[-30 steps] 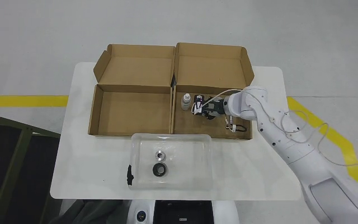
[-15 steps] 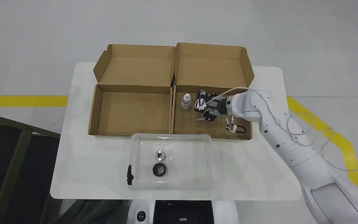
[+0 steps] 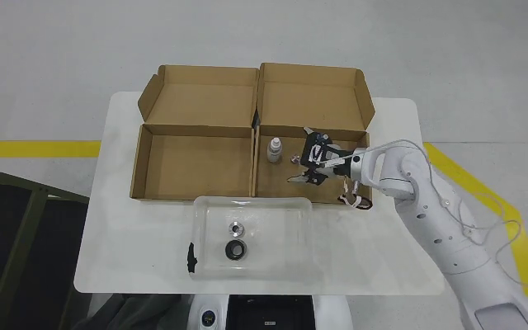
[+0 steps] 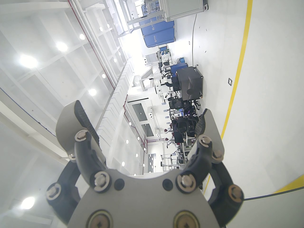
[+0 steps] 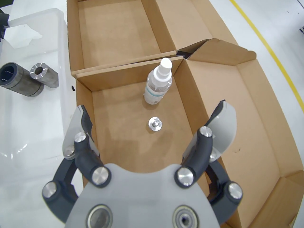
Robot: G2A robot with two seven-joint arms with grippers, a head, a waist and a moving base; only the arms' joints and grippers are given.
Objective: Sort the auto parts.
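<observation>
Right end effector (image 5: 154,110) is hanging released over the brown cardboard box (image 5: 118,131). The small silver metal nut (image 5: 154,123) is lying there beside the white plastic spray bottle (image 5: 158,84), presumably its sorted spot.

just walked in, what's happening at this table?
The right gripper hangs open over the right-hand cardboard box, where a small metal part lies beside an upright bottle. A dark metal sleeve and a silver cylinder sit in the clear bin. The left gripper is open, holding nothing.
</observation>
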